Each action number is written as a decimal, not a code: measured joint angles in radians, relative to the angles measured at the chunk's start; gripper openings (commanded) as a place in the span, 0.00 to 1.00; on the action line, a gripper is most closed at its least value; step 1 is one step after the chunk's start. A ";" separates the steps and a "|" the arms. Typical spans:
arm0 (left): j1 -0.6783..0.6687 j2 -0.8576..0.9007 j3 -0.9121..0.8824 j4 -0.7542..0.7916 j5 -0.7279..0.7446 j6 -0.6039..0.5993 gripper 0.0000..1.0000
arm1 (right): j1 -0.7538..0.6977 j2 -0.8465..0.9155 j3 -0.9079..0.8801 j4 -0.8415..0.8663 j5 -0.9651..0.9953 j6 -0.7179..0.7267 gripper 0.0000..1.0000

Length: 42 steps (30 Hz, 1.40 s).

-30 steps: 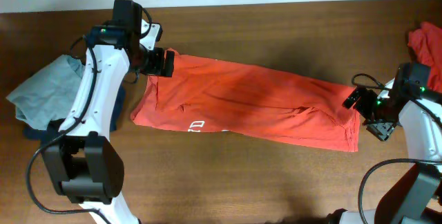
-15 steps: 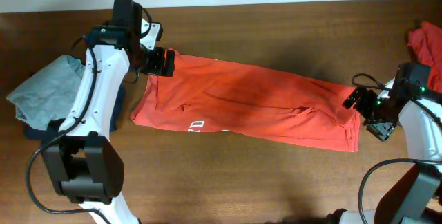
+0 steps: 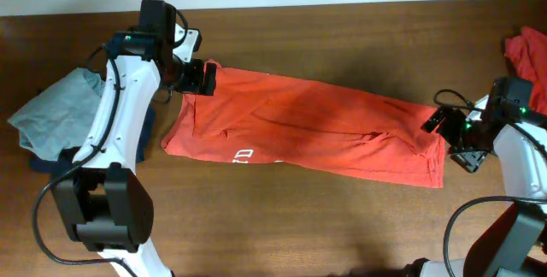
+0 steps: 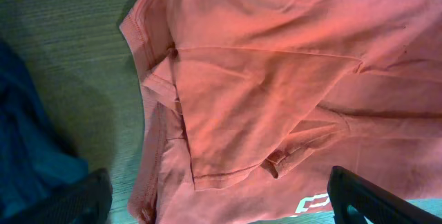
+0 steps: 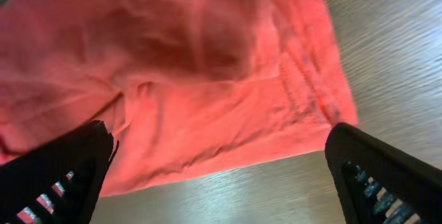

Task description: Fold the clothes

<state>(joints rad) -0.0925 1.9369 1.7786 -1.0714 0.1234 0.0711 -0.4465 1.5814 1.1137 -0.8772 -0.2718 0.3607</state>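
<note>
While the left gripper [image 3: 198,78] and right gripper [image 3: 454,139] hover, jaws spread, over the orange shirt's [image 3: 299,123] end edges (apparently not touching), table [image 3: 342,217] wood flanks both long edges.

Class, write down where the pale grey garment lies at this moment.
In the overhead view, the grey garment lies at far left, draped over a navy garment, left of the left arm and the orange shirt.

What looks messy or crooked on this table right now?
The orange shirt lies slanted across the table, folded into a long strip with uneven edges. A sleeve is folded in crookedly, and a bit of white print peeks out along the lower edge. The grey garment sits crumpled at the table's edge.
</note>
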 measured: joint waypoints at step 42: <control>-0.001 0.272 0.001 0.123 0.100 0.060 0.73 | 0.117 0.198 -0.001 0.085 -0.030 -0.070 0.82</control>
<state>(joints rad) -0.0933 2.2086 1.7794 -0.9485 0.2230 0.1314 -0.3290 1.7794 1.1130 -0.7925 -0.3016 0.2905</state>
